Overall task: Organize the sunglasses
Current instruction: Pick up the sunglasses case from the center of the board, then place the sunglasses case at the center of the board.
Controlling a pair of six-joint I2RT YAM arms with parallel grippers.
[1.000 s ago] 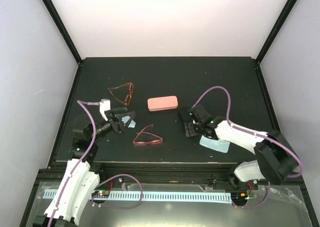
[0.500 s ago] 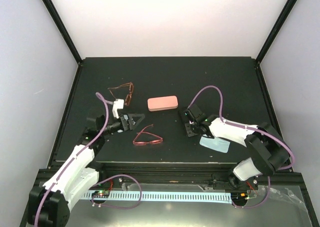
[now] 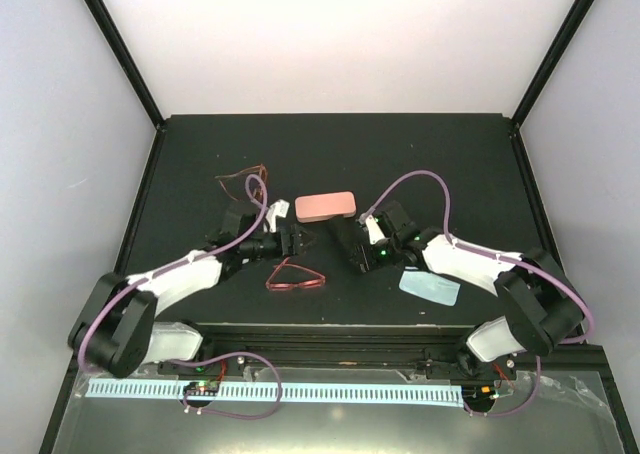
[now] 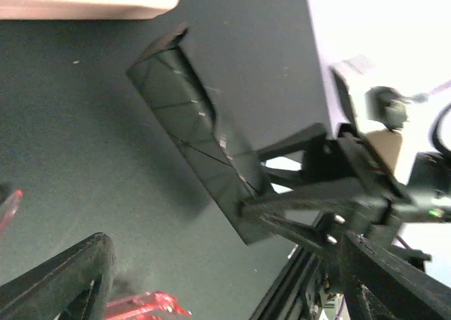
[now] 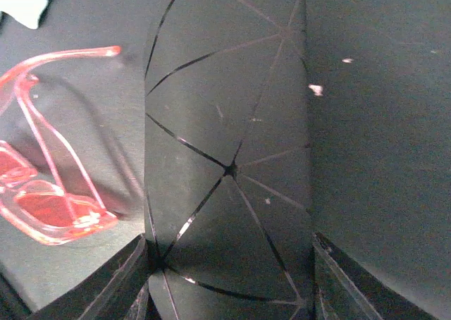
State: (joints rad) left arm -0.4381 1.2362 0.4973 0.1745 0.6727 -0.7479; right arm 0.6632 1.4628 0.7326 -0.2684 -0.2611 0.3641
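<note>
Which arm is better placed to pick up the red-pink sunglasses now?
Left. The left gripper is open and empty, near the red-pink sunglasses. The right gripper is occupied: it is closed on the black case.

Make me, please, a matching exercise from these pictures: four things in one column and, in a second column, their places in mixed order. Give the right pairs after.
Things
1. black case
2. pink case
3. red-pink sunglasses
4. light blue cloth

Places
A. lying flat beside the right arm, on its near side
B. between the fingers of the right gripper
C. lying beyond both grippers
D. lying on the near side of the open left gripper

Right pairs: 1-B, 2-C, 3-D, 4-A
</note>
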